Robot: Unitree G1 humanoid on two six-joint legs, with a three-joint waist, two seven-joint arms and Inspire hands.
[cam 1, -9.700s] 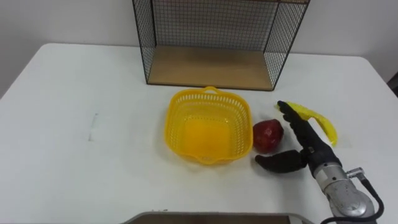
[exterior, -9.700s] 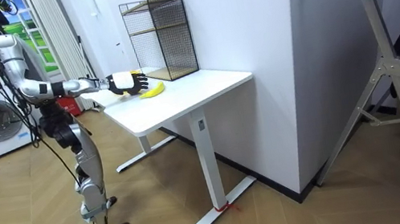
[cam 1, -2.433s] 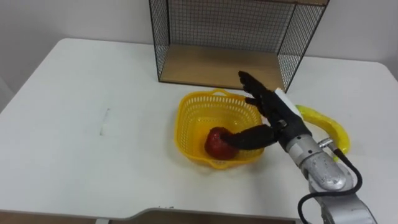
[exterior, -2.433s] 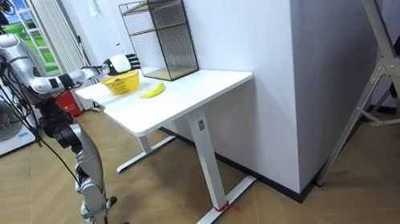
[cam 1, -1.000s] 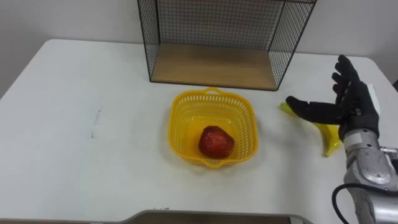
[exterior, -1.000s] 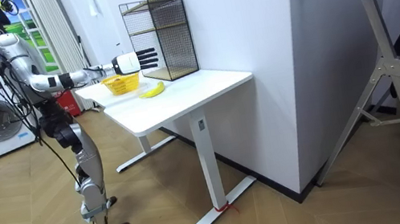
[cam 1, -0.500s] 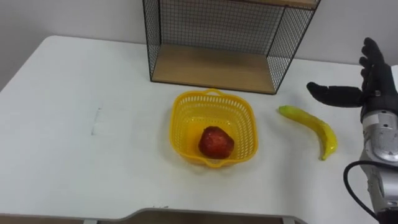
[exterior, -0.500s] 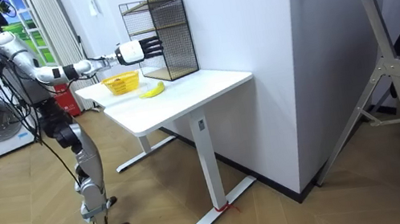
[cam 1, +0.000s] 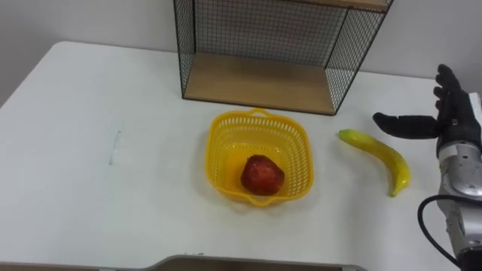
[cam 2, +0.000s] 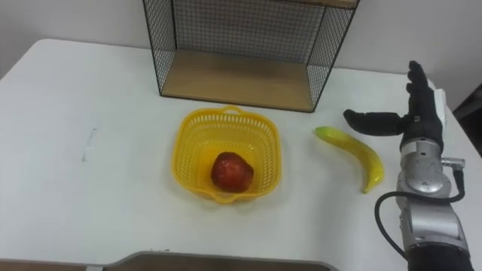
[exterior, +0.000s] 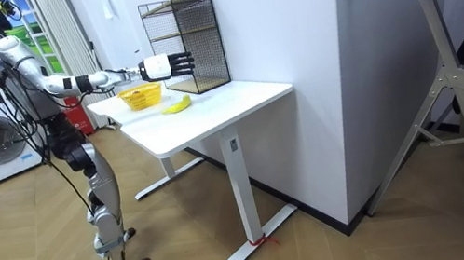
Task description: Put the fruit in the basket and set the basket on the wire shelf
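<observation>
The red apple [cam 1: 262, 175], round with a dull sheen, lies on the floor of the yellow plastic basket [cam 1: 218, 147], a rounded square with lattice walls and a wavy rim. The basket stands on the smooth white table [cam 1: 90, 90], just in front of the wire shelf [cam 1: 260, 81]. The shelf is black mesh over a wooden board, and its upper part is cut off at the top edge. The banana [cam 1: 376, 154], long, curved and glossy yellow, lies on the table to the basket's right, apart from it. The right hand [cam 1: 456, 120] hangs beyond the banana without touching it. Its fingers are straight and spread, and the dark thumb reaches out sideways. A faint grey mark [cam 1: 114, 147] shows on the table's left, too small to make out.
</observation>
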